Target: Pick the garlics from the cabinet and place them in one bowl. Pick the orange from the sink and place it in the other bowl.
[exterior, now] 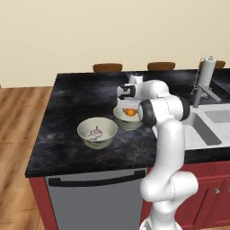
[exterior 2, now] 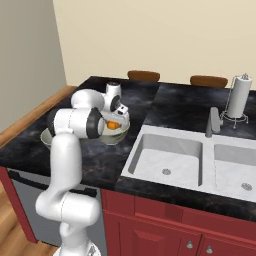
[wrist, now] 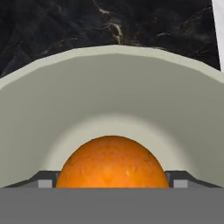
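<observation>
Orange (wrist: pixel 112 162): round, bright, low inside the pale bowl (exterior: pixel 121 117) on the black marble counter (exterior: pixel 67 99), flanked by the two dark fingertips (wrist: pixel 46 179) of the gripper (exterior: pixel 130 111), jaws closed against its sides. Garlics (exterior: pixel 95 133): two bulbs, in the second bowl (exterior: pixel 85 126) just beside the first. Sink (exterior 2: pixel 150 162): grey double basin, right of the bowls.

Glossy white rounded arm (exterior: pixel 168 134) segments with dark joint bands; small dark grey fingertips (wrist: pixel 43 178) on the end effector
</observation>
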Available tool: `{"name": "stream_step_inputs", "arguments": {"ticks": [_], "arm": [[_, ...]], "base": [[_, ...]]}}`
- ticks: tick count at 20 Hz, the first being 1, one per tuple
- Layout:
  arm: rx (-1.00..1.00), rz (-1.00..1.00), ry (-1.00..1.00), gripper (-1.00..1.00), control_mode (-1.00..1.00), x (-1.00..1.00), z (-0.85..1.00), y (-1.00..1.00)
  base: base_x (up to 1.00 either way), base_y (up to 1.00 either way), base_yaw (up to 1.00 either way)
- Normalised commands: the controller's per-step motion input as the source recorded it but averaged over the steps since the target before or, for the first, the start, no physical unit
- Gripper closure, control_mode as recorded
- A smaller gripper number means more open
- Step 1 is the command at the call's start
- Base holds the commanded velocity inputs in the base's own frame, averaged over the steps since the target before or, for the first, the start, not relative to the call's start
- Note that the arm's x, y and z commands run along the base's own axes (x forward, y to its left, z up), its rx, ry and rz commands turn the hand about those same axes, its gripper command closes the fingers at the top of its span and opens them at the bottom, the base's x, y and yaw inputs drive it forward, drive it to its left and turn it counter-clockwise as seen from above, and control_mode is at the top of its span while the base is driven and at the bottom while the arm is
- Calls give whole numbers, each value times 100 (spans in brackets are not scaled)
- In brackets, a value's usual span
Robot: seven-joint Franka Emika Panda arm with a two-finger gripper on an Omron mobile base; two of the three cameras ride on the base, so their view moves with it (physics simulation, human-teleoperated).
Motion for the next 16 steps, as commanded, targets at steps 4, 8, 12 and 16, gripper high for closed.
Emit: {"name": "stream_step_inputs", "arguments": {"ticks": [4, 8, 12, 16], "arm": [[0, 1, 0, 100, -100, 3, -30, 2], [0, 0, 0, 100, -100, 22, -5, 0], [0, 0, 0, -100, -100, 13, 0, 15], [0, 0, -1, -100, -100, -15, 7, 14]], "base": [[0, 0, 0], [0, 0, 0], [0, 0, 0], [0, 0, 0]]}}
